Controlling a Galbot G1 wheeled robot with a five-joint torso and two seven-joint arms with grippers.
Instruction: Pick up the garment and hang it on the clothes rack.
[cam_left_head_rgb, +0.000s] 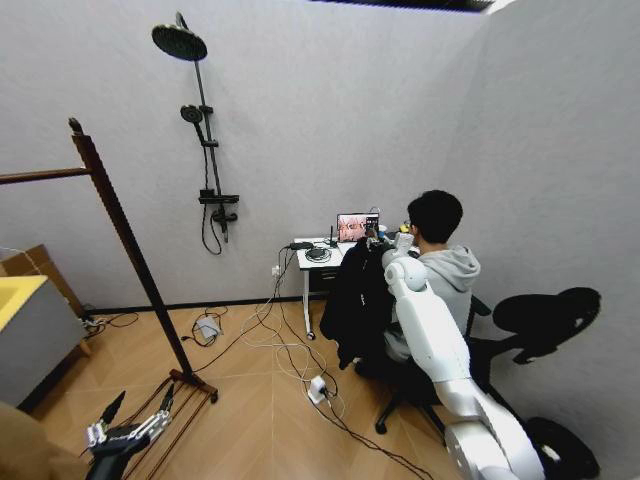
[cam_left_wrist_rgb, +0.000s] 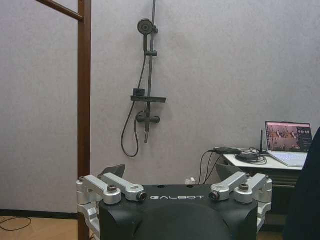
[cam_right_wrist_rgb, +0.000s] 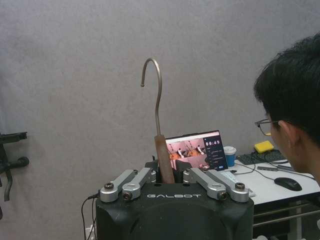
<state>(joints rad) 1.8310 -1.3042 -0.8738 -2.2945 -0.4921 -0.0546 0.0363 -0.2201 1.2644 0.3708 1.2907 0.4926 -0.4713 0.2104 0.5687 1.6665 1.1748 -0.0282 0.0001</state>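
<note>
- The dark reddish-brown wooden clothes rack (cam_left_head_rgb: 120, 225) is cut off at the frame's left edge.
- The limp black garment (cam_left_head_rgb: 358, 300) hangs below the right hand's fingers.
- The hanger's wooden neck (cam_right_wrist_rgb: 164, 161) disappears behind the hand's body.

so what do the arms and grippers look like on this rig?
The right arm has glossy white rounded shells. Both wrists end in black housings marked GALBOT in white. The left gripper and right gripper each have silver metal linkage fingers with dark pivot bolts. In the head view the left gripper shows dark fingertips on silver links.
</note>
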